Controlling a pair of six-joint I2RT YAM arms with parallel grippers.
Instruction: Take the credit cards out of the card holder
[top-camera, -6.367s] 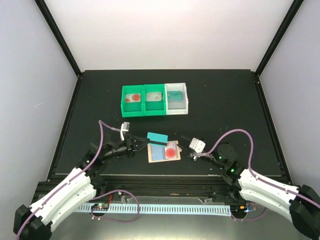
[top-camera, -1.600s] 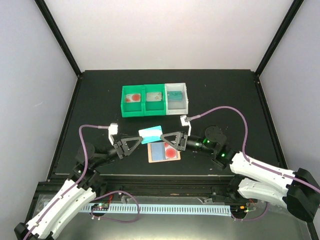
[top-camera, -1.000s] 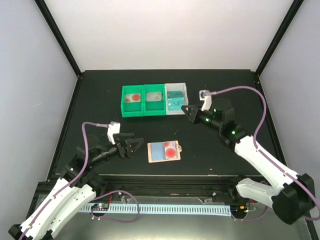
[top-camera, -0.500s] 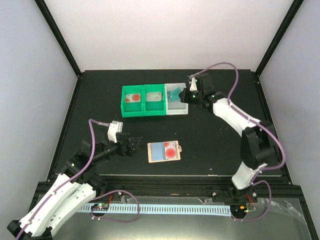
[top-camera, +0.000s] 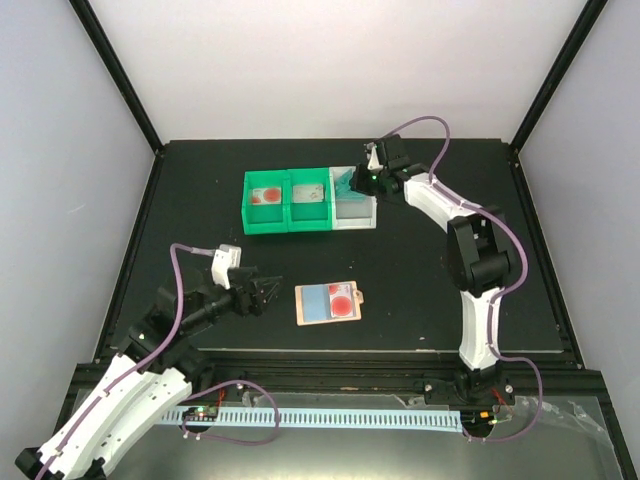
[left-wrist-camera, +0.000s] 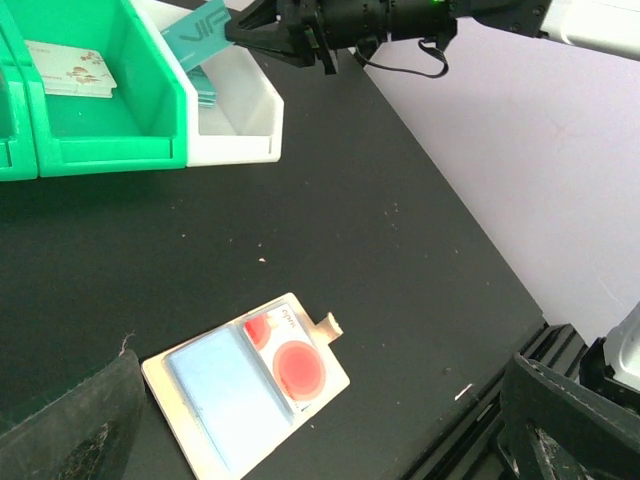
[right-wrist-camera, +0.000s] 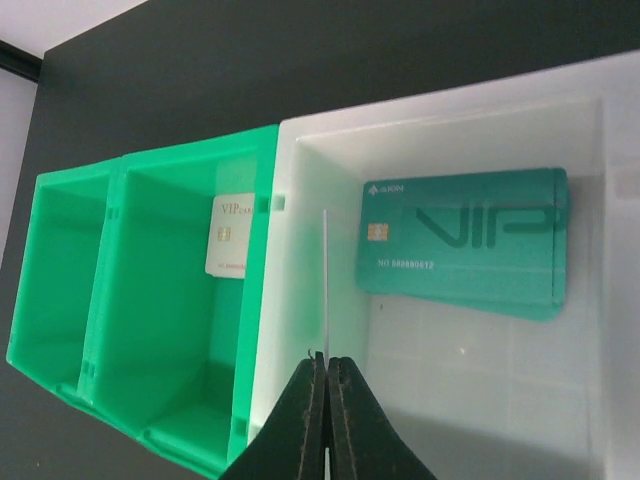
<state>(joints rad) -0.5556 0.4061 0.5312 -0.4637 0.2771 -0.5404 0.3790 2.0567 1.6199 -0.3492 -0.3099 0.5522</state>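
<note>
Tabletop (top-camera: 420, 290) matte black — walls (top-camera: 330, 70) pale

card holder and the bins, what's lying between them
Nothing: in the top external view the black table between the card holder and the row of bins is bare, and the left wrist view shows the same.

The white-and-black right arm (top-camera: 478, 262) rises from the lower right of the top view, folds at its elbow and reaches left to the upper centre. There the black right gripper (top-camera: 356, 181) has its jaws pinched on a thin teal plastic card (left-wrist-camera: 200, 22). The white left arm (top-camera: 130, 375) lies low at the lower left, its black left gripper (top-camera: 265, 293) pointing right with fingers (left-wrist-camera: 70, 435) spread wide.
</note>
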